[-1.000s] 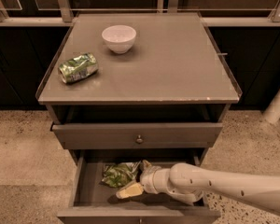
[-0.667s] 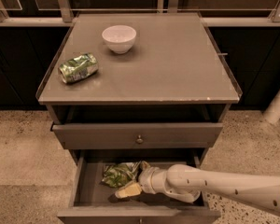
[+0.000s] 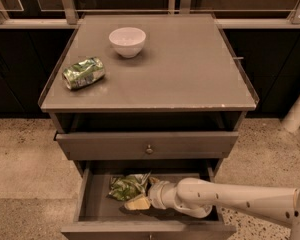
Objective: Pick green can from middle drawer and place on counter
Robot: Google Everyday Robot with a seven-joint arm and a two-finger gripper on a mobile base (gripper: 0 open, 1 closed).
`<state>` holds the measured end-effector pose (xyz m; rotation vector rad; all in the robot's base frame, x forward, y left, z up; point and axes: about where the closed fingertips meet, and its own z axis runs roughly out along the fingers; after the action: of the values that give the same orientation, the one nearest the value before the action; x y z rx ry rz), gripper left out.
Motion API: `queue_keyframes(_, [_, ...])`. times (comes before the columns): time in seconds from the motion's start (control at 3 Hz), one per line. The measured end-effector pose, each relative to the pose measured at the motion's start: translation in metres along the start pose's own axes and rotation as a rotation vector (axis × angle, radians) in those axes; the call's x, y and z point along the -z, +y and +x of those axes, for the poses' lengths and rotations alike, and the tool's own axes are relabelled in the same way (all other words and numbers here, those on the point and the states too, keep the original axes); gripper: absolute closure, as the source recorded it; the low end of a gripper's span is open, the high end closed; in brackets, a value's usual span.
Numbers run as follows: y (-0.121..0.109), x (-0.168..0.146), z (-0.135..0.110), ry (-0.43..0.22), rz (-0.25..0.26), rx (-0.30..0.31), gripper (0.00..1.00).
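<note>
Lying toward the back of the open middle drawer (image 3: 96, 205), the green can (image 3: 125, 186) reads as light, soft, slippery crumpled foil, best pinched across its right end, where the end effector (image 3: 144, 191) sits inside the drawer, jaws apart, nothing clamped.

A white bowl (image 3: 127, 41) stands upright. A green can (image 3: 83, 73) lies on its side front-left of it, apart. Lower down is a knobbed drawer front (image 3: 190, 145).
</note>
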<state>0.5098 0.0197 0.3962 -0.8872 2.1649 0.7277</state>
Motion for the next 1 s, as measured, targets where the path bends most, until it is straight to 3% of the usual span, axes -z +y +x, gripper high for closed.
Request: queue_keyframes(1.0, [0.0001,-0.0001,0.0000,0.000,0.000,0.000,0.87])
